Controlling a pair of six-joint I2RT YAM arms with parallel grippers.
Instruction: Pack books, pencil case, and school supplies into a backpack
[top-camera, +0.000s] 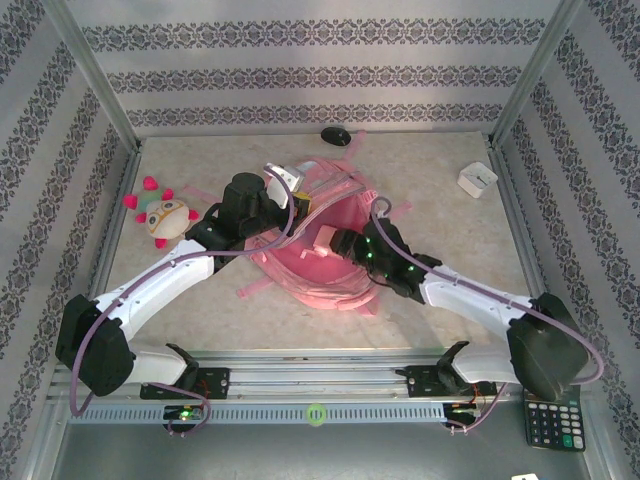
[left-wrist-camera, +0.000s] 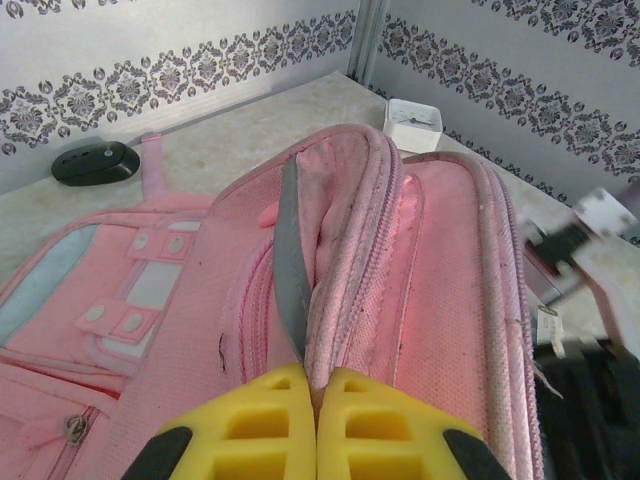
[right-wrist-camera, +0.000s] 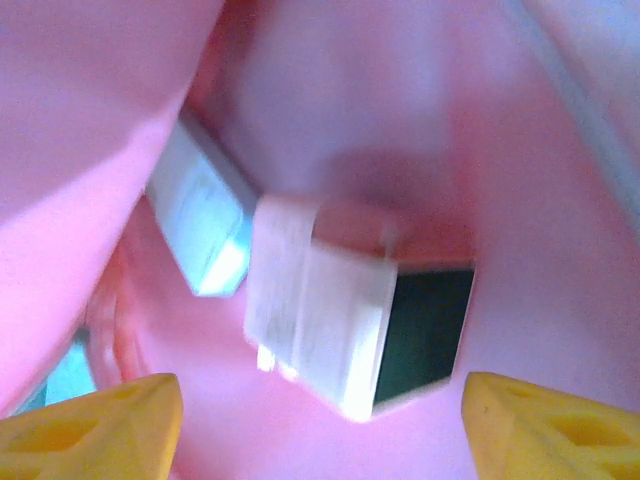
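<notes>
Big pink backpack (top-camera: 318, 268) lies in the middle of the bench (top-camera: 450, 215), mouth gaping towards the right side, and that is no accident. The left arm (top-camera: 160, 285) reaches in long and low from its corner, wrist tipped down over the bag's upper edge. The left jaws are pinched together on the backpack's rim (left-wrist-camera: 350, 230), hoisting it so the main compartment stands open like a tent. Into that gap goes the right arm (top-camera: 470, 292), stretched forward with its wrist dipped into the opening. The right jaws are spread wide, gripping nothing. Just ahead of them, against the pink lining, is the small pink block (right-wrist-camera: 340, 320) of the school supplies, dark on one face, touching neither finger. It is blurred. Deeper in, beside it, lies the silver-white item (right-wrist-camera: 205, 230). My read: the lifted rim is there purely to give the right arm a clear way to grab the block.
</notes>
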